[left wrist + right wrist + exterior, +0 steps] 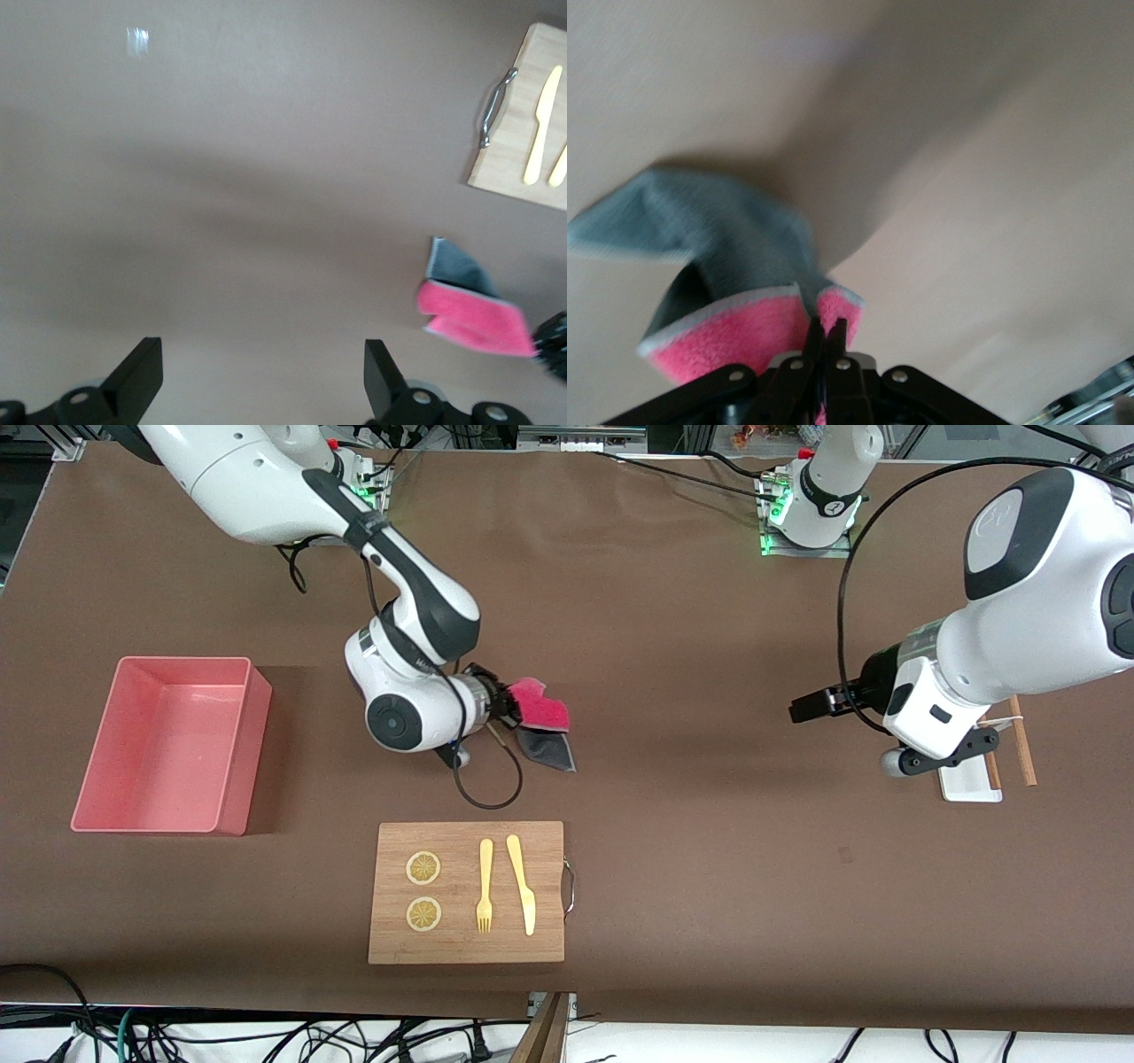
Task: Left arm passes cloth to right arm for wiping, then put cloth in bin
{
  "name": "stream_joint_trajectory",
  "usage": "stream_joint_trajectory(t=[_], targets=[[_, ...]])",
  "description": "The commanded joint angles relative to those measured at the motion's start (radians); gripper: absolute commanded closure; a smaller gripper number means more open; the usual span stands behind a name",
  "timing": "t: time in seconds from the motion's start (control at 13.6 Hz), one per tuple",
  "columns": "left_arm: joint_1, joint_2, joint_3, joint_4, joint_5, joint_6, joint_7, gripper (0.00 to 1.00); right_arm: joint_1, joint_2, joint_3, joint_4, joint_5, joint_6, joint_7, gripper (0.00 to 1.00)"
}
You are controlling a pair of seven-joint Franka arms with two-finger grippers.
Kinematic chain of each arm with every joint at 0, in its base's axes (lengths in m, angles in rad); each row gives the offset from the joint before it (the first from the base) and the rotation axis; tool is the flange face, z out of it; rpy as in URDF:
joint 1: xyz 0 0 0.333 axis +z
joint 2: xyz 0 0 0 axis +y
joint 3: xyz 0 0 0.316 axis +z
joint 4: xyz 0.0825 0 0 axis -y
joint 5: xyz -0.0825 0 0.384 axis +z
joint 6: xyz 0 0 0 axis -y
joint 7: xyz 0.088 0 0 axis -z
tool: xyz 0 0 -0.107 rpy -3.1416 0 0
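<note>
Right gripper (pixel 507 698): fingers pinched tight on the cloth (pixel 540 707), over bare table.
Left gripper (pixel 257 372): fingers spread wide, holding nothing, moving.

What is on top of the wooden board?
On the wooden board lie two lemon slices, a yellow fork and a yellow knife, side by side. Nothing covers them; the surface beneath each is hidden.

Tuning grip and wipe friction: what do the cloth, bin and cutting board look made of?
Cloth: soft napped fabric, likely microfibre; fuzzy pink face, grey back, drapes limp from the right tool.
Bin: smooth pink plastic, apparently moulded, slight sheen.
Cutting board: light wood, possibly bamboo; visible grain, matte.
</note>
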Motion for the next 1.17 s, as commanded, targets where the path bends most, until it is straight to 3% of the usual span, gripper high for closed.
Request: stream_joint_trajectory(t=[0.0,0.22,0.37,0.73,0.95,1.1], targets=[[-0.035,-0.125,0.063,-0.127,0.081,0.001,0.208,0.0,-0.01,-0.021,-0.095,-0.004,-0.034,-0.098,-0.174,1.0],[-0.038,-0.252,0.123,-0.261,0.179,0.056,0.424,0.0,-0.012,-0.029,-0.229,0.0,-0.048,-0.157,-0.396,1.0],[-0.038,-0.315,0.166,-0.321,0.181,0.131,0.433,0.0,-0.017,-0.044,-0.305,0.006,-0.065,-0.203,-0.538,1.0],[-0.023,-0.311,0.169,-0.298,0.102,0.076,0.439,0.0,-0.018,-0.061,-0.463,0.062,-0.109,-0.277,-0.844,1.0],[-0.024,-0.314,0.16,-0.278,0.102,0.065,0.427,0.0,-0.018,-0.058,-0.462,0.074,-0.228,-0.26,-0.894,1.0],[-0.012,-0.309,0.167,-0.278,0.102,0.067,0.436,0.0,-0.017,-0.052,-0.423,0.106,-0.239,-0.241,-0.873,1.0]])
